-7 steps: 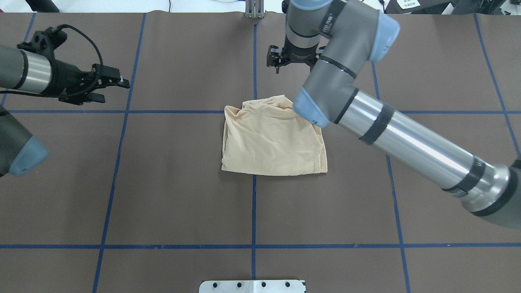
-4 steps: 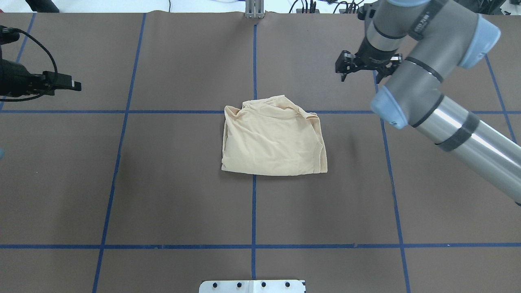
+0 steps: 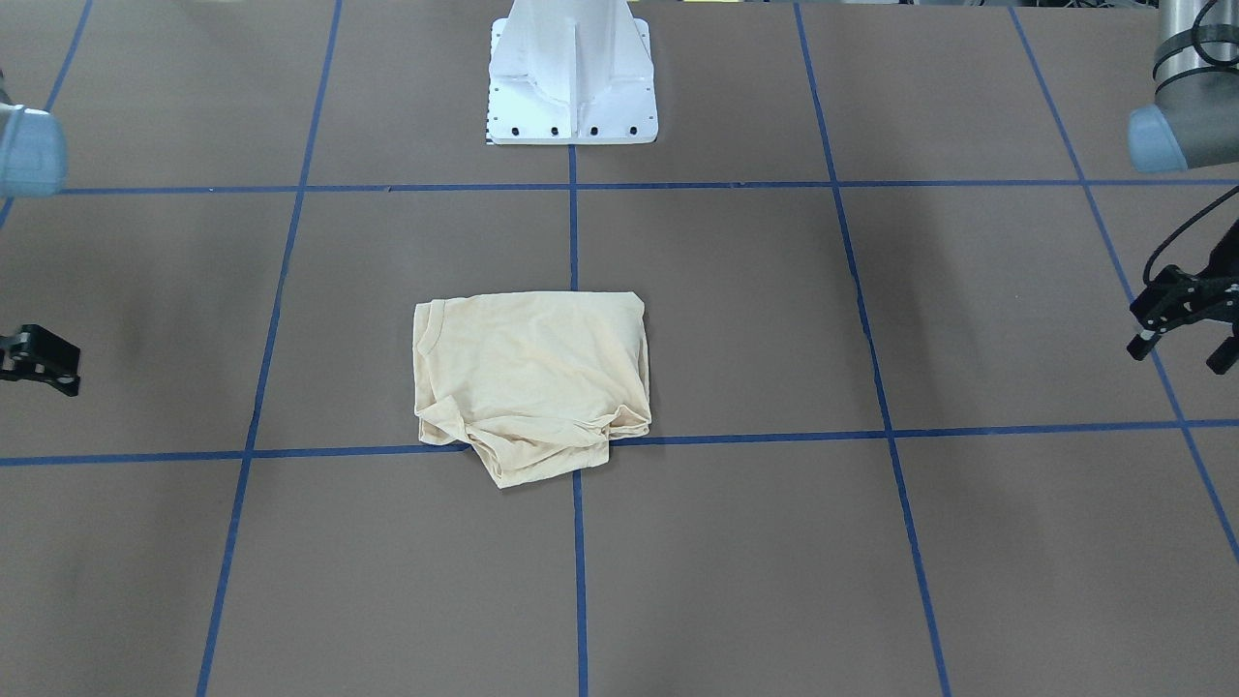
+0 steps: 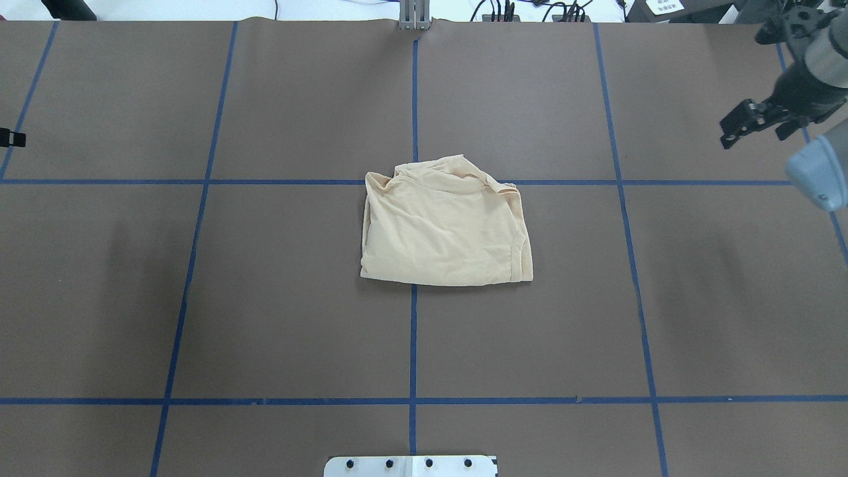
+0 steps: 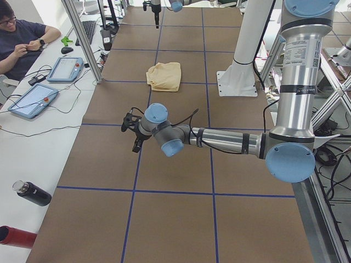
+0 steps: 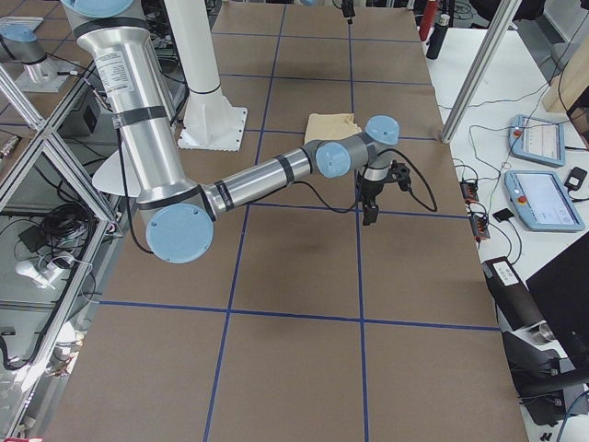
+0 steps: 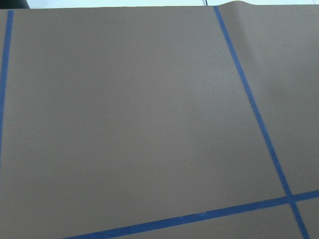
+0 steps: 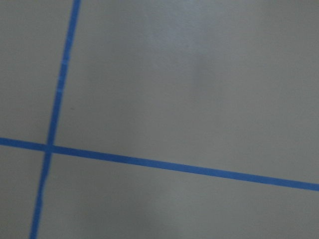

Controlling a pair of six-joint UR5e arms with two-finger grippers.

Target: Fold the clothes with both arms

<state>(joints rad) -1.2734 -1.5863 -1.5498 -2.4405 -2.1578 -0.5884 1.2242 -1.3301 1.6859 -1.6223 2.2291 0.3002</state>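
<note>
Folding looks essentially done: the pale cream-yellow long-sleeved T-shirt [image 4: 445,225] lies as a compact bundle on the brown bench [image 4: 265,298], between the two tools and well apart from each. The black left tool [image 3: 1181,339] and black right tool [image 4: 754,131] hang empty, fingers spread. Next, I judge, only the shirt's rumpled edge might need neatening.

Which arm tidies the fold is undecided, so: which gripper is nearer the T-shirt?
Right. The right gripper hangs out to the T-shirt's right; the left gripper is farther out on its left, almost out of the overhead view. Neither touches it.
</note>
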